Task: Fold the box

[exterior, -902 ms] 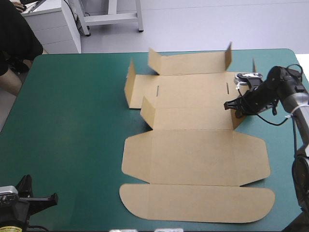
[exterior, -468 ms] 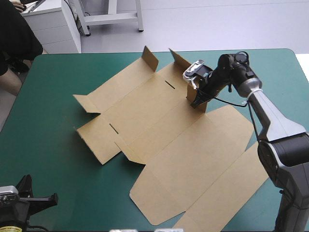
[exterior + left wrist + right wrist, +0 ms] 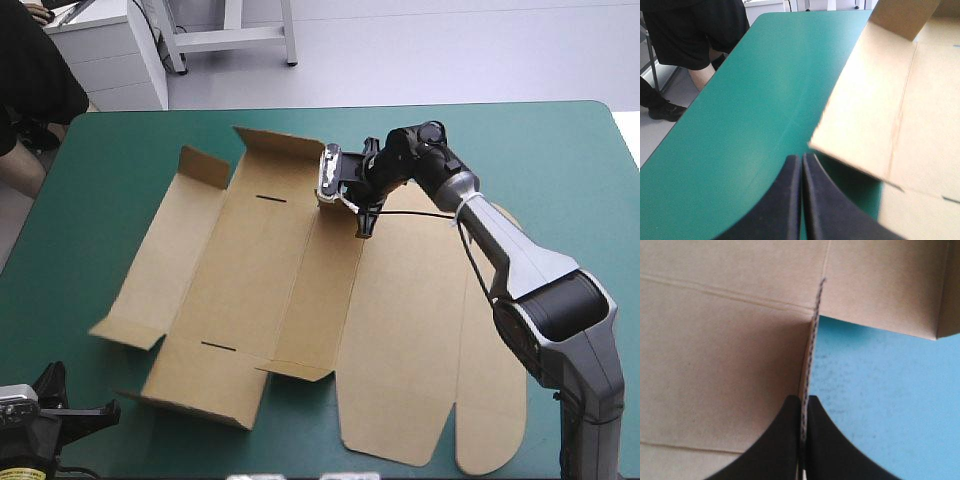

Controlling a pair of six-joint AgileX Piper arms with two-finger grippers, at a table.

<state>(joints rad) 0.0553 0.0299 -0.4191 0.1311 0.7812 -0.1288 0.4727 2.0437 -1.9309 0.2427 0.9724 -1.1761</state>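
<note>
The box (image 3: 300,290) lies opened out across the middle of the table (image 3: 120,160). It runs from close to the far edge down to the near edge. On its left half a few short walls stand up. The long rounded lid panels on its right half lie flat on the teal-green cover.

The right gripper (image 3: 362,205) reaches in over the far middle of the sheet. Its black fingers are pinched almost together on one small upright flap (image 3: 812,350), with the board's raw edge running up between them. The left gripper (image 3: 108,410) sits at the table's near left corner with its fingers pressed together in a point and nothing in them. A raised corner of the box hangs just ahead of it, not touching.

What worries me is how little board that one grip has. The whole sheet is held only by a single thin flap, so a sideways tug looks likely to crease it off its score line or tear it there. The flap could also simply slide out from between the fingers. The lid end is already close to the near edge, and any drag that way could tip it over the side. If the sheet swings, its near left corner could knock into the idle left gripper and buckle.
</note>
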